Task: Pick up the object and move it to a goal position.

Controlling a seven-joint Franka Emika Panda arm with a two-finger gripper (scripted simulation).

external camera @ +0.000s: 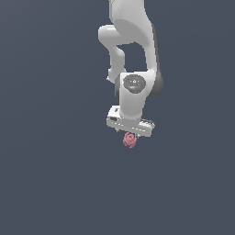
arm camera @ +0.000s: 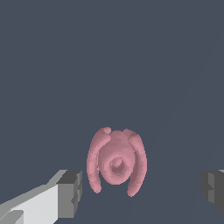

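Observation:
The object (arm camera: 116, 162) is a small pinkish-red lumpy thing with curved lobes down both sides. In the wrist view it lies on the dark grey ground between my two fingers. My gripper (arm camera: 142, 192) is open; one dark finger pad (arm camera: 71, 192) stands close beside the object with a small gap, the other (arm camera: 213, 189) is far off it. In the exterior view the object (external camera: 130, 140) shows just below the white hand of my gripper (external camera: 131, 132); the fingers themselves are hard to make out there.
The ground is a plain dark grey-blue surface (external camera: 55, 183) all round. The white arm (external camera: 133, 46) rises above the hand. No other objects and no goal marker show.

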